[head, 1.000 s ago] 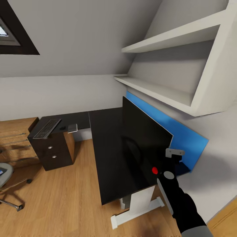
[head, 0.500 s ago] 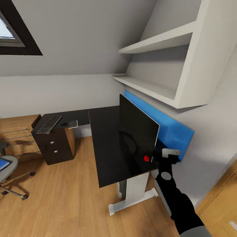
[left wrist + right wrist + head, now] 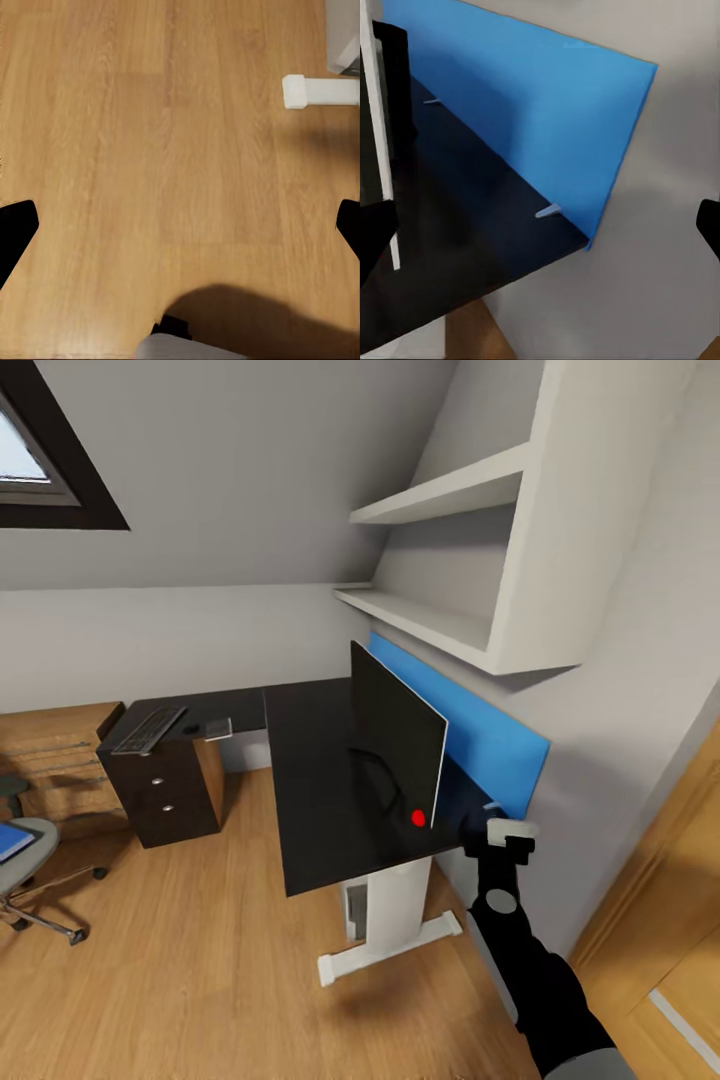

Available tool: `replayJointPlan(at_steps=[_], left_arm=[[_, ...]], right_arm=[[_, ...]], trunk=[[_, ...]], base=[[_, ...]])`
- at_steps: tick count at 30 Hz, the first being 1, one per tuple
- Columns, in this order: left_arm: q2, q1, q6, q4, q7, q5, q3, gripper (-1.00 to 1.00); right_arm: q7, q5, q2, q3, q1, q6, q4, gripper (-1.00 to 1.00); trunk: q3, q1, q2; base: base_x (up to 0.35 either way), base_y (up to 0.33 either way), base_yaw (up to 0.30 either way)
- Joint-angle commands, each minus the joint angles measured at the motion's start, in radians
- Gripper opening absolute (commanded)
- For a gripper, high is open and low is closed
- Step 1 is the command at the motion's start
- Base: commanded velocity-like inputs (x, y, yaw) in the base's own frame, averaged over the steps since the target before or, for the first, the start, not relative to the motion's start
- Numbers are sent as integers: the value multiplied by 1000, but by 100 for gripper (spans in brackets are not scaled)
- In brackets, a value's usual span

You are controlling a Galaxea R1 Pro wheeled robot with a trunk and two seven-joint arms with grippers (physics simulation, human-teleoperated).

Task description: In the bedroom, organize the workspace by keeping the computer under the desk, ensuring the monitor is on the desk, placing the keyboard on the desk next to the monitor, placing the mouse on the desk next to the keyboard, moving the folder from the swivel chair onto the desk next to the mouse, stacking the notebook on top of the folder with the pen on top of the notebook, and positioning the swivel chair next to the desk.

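Observation:
The black-topped desk [image 3: 310, 800] with its blue back panel [image 3: 480, 735] runs along the wall. The monitor [image 3: 395, 745] stands upright on it, red dot at its near lower corner. My right gripper [image 3: 497, 828] hovers open just off the desk's near right corner, beside the monitor's edge [image 3: 379, 127], with nothing between its fingers [image 3: 542, 232]. Keyboard [image 3: 150, 728], a small dark mouse [image 3: 190, 729] and the grey notebook [image 3: 218, 729] lie on the desk's far wing. At far left, the blue folder [image 3: 10, 841] rests on the swivel chair [image 3: 25, 865]. My left gripper [image 3: 180, 229] hangs open over bare floor. I cannot make out the pen.
A light-grey box [image 3: 353, 908], perhaps the computer, sits under the desk by the white leg [image 3: 395, 905], whose foot [image 3: 315, 91] is well below my left gripper. White shelves [image 3: 440, 560] overhang the desk. A wooden dresser [image 3: 55, 760] stands at left, a wooden door [image 3: 660, 920] at right.
The whole head view has shifted: the camera has drawn back and to the right, so desk and monitor look smaller. My right gripper now sits slightly farther from the monitor's lower corner.

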Motion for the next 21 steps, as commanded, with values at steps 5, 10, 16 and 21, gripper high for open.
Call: replayJointPlan(at_steps=[5, 10, 16, 21], left_arm=[[1, -1, -3, 14, 3, 9, -2, 100], [1, -1, -3, 17, 3, 13, -2, 100], [1, -1, -3, 18, 3, 14, -4, 100], [2, -1, -3, 18, 3, 14, -4, 100]], right_arm=[[15, -25, 8, 3, 0, -23, 59, 100], [46, -39, 11, 31, 0, -34, 152, 100], [100, -42, 9, 48, 0, -105, 262, 100], [117, -43, 11, 54, 0, -146, 380, 100]], trunk=[[-2, 0, -2], [-2, 0, -2], [-2, 0, -2], [-2, 0, -2]], base=[[-36, -27, 0], [-8, -6, 0], [-1, -1, 0], [0, 0, 0]])
